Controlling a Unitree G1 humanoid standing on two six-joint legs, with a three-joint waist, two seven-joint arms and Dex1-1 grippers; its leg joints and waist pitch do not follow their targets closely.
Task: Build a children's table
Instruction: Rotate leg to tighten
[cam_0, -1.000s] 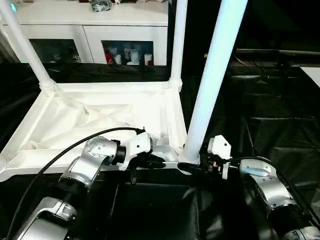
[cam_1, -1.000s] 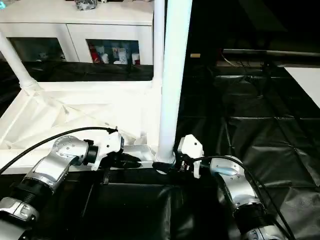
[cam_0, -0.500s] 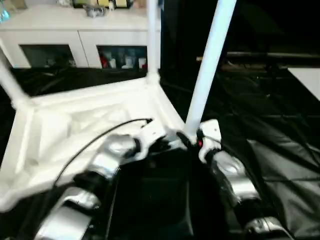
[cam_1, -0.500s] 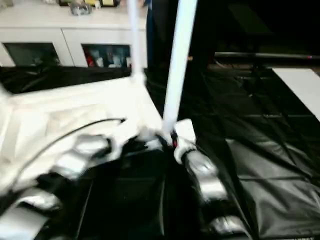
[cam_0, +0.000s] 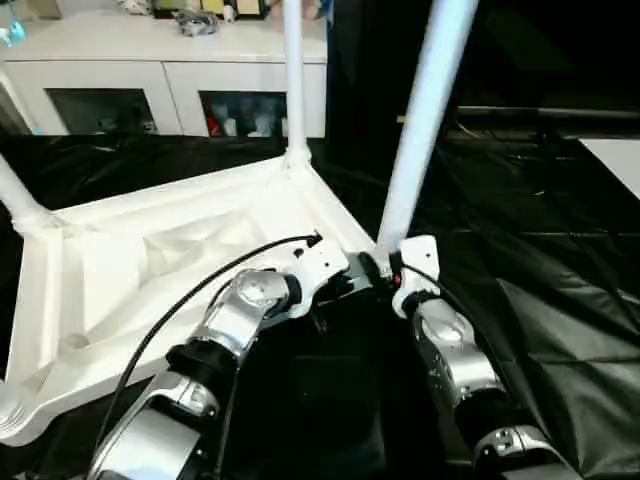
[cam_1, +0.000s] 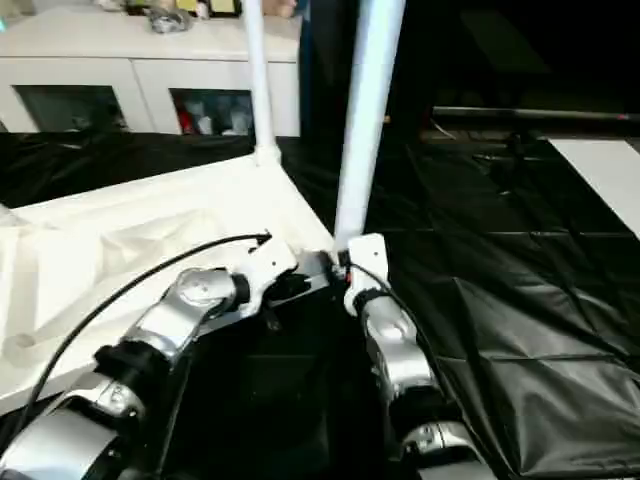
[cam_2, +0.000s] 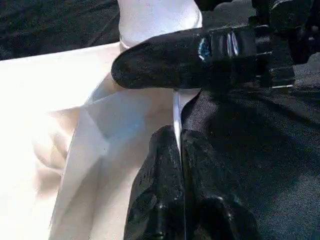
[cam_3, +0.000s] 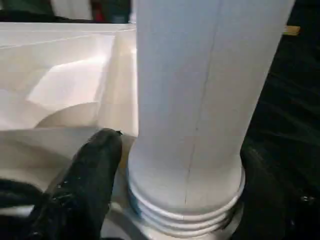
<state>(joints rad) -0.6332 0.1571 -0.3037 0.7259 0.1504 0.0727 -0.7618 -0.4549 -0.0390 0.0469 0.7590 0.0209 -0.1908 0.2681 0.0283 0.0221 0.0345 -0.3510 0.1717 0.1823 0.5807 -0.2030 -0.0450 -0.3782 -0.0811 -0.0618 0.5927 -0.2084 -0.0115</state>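
Observation:
The children's table lies upside down, and the ribbed underside of its white top (cam_0: 150, 260) faces up. White legs stand in the far-left socket (cam_0: 15, 205), the far corner (cam_0: 293, 80) and the near-right corner (cam_0: 420, 120). My left gripper (cam_0: 348, 284) is shut on the thin rim of the top (cam_2: 176, 107), right beside the near-right socket. My right gripper (cam_0: 386, 268) is at the foot of the near-right leg (cam_3: 200, 100). One black finger (cam_3: 87, 190) stands beside the leg's ribbed collar with a slight gap, and the jaws straddle the leg.
A white cabinet (cam_0: 160, 70) with glass doors stands behind. Crinkled black sheeting (cam_0: 560, 300) covers the large table around the work. A white surface (cam_0: 620, 160) shows at the right edge. My silver forearms cross the near foreground.
The view has shifted and tilted, so the top now looks turned. Both grippers stay at the near-right corner. The right gripper's fingers stand a little wider around the leg.

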